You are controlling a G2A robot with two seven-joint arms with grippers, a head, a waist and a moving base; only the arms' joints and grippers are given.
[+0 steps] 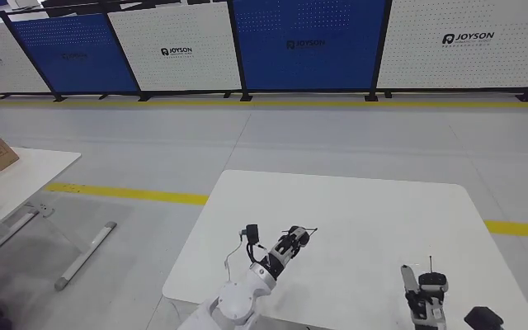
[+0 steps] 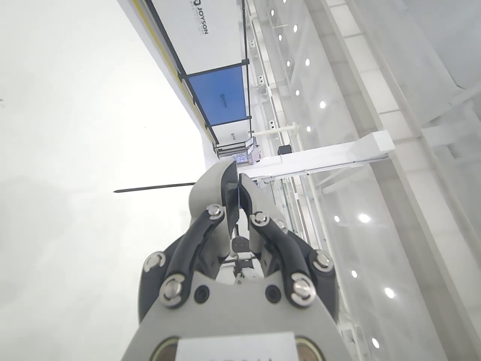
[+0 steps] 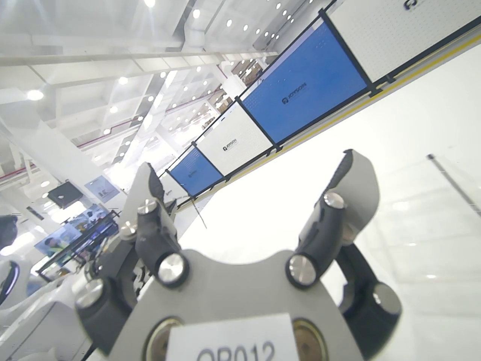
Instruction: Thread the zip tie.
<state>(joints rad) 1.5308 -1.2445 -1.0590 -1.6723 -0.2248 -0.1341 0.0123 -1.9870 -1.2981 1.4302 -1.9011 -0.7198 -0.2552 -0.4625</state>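
Reference landmark: the white table; all positions below are stated against it.

Left gripper: stationed above the table, well in from the near edge, toward the left side of that edge; fingers clenched together on the zip tie, with only a sliver of gap between the pads.

Zip tie: a thin dark strip, clamped at one end and clear of the table surface; its long axis runs crosswise to the direction the left gripper's fingers point, not in line with them; seen from the top view, the free tapered end projects toward the table's right side, ending in open air above the tabletop; the head of the tie cannot be made out, so which end is clamped cannot be confirmed.

Right gripper: stationed above the table's near right corner; fingers spread wide, nothing between them; well apart from the tie.

Governing relation: the free end lies on the table's right-hand side of the clamped point, so it faces the released right gripper; the left arm is the nearer, being in contact; the right arm has the whole gap across the table to cover.

Assessment: threading appears not yet begun; the next move likely calls for the right gripper to meet the free end square to the strip's axis.
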